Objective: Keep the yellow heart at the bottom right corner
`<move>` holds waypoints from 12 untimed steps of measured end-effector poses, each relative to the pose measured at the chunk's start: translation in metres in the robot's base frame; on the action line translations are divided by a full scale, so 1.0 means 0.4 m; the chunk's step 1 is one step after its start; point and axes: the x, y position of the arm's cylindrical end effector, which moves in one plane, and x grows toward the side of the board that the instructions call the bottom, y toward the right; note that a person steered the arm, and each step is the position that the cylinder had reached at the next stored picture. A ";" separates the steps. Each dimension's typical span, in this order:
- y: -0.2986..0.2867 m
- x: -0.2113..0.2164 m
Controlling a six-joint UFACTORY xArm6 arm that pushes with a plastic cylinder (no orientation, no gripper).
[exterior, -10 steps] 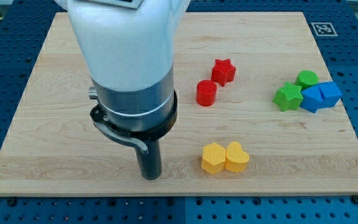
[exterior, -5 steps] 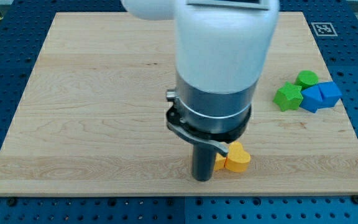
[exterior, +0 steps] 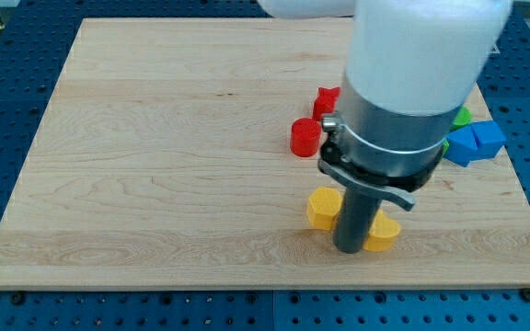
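My tip [exterior: 349,249] stands near the board's bottom edge, right of centre, between the two yellow blocks. The yellow heart [exterior: 382,233] lies just right of the tip and looks to be touching it; the rod hides its left part. The other yellow block [exterior: 321,207], a hexagon shape, lies just up and left of the tip. The heart is well left of the bottom right corner of the wooden board [exterior: 155,184].
A red cylinder [exterior: 305,136] and a red star [exterior: 326,99] lie above the yellow blocks, the star partly hidden by the arm. Blue blocks [exterior: 477,140] and a green block [exterior: 462,117] lie at the right, the green one partly behind the arm.
The arm has swept from the view's left to the right along the bottom edge. The tip has gone between the two yellow blocks, splitting them; the heart has slid right.
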 end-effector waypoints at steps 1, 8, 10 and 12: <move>0.016 0.000; 0.101 -0.051; 0.161 -0.051; 0.175 -0.051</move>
